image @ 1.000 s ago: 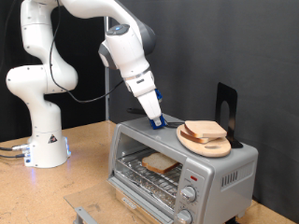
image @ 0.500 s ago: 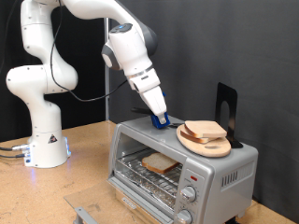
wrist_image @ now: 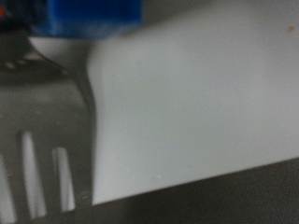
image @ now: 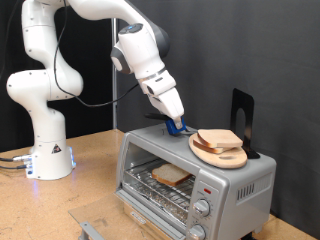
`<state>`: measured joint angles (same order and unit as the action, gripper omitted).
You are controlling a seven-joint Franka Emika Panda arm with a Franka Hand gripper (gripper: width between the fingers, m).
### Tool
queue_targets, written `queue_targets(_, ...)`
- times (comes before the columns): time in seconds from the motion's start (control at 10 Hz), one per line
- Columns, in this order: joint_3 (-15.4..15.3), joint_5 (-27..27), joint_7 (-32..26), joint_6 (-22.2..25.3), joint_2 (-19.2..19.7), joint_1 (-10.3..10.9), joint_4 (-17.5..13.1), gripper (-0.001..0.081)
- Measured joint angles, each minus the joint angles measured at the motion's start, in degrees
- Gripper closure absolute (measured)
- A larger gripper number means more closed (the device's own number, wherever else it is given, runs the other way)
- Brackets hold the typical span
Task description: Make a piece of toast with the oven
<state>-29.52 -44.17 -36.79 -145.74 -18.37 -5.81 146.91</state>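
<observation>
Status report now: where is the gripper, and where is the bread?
Gripper low on oven top, beside wooden plate. One piece of toast inside on rack, two more slices on plate. Nothing seen between fingers.

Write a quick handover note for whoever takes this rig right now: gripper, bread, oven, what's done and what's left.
Gripper: down on top of the oven, beside the wooden plate; it is open.
Bread: one slice lies on the rack inside the oven; two more slices sit on the plate on the oven's top.
Done: a slice is in the oven.
Left: the door appears to hang open; nothing shows the knobs being set.
</observation>
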Motion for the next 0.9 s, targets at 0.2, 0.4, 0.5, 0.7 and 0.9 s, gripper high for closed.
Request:
queue_targets(0.2,0.0,-0.6,-0.7,0.1,-1.0,0.3,0.3,-0.0002)
queue_targets(0.4,0.1,-0.8,-0.6,0.4,-2.0,0.3,0.7,-0.0002)
queue_targets(0.5,0.3,-1.3,-0.6,0.9,-2.5,0.3,0.7,-0.0002)
queue_targets(0.7,1.5,-4.5,-0.8,2.2,-4.1,0.3,0.6,-0.0002)
queue_targets(0.9,4.1,-7.2,-1.0,6.4,-6.8,0.3,-0.1,-0.0002)
